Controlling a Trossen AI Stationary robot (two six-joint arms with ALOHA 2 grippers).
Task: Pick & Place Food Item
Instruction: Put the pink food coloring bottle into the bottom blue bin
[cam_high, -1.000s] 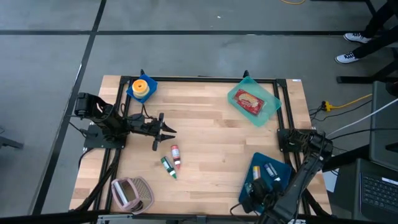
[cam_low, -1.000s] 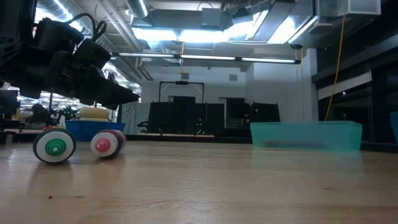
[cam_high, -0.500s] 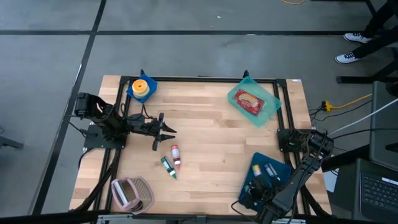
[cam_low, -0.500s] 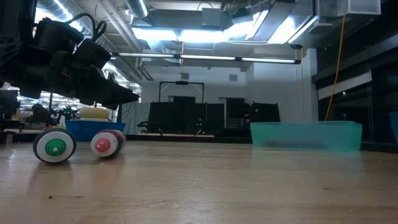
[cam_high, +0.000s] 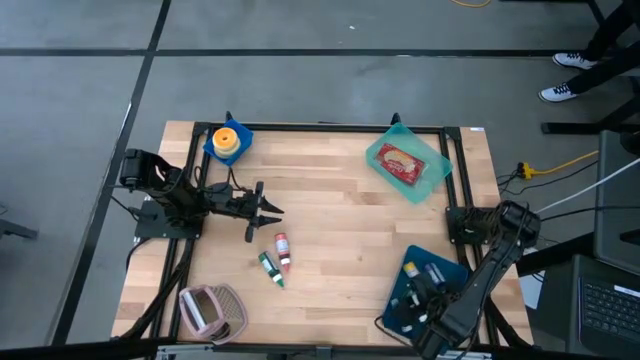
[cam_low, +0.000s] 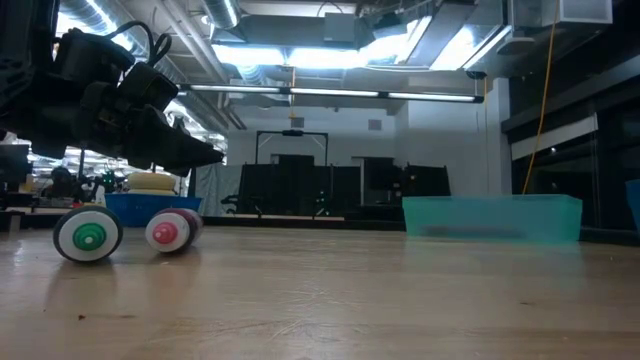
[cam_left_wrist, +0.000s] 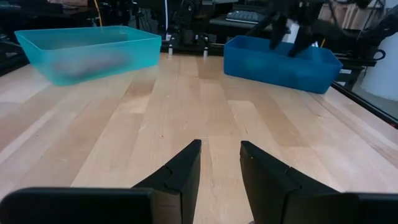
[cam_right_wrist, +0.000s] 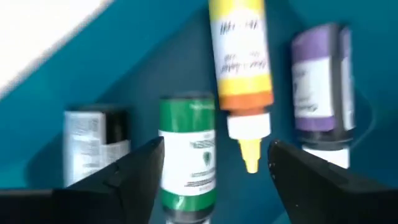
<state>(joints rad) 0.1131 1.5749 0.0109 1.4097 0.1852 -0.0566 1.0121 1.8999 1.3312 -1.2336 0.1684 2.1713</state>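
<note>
Right end effector (cam_right_wrist: 211, 168) opened over plastic bottles (cam_right_wrist: 240, 81), blue bin (cam_high: 452, 275).

Setting: robotics lab or industrial workshop. Evidence: light wooden worktable (cam_high: 340, 220) edged by a black metal frame, standing on a grey concrete floor (cam_high: 300, 80) marked with dark lines; exposed ceiling ducts and strip lights (cam_low: 330, 40) in the low view; dark racks and equipment (cam_low: 300, 185) along the far wall; yellow cable (cam_high: 560, 163) trailing beside the table; laptop keyboard (cam_high: 610, 305) at its edge.
</note>
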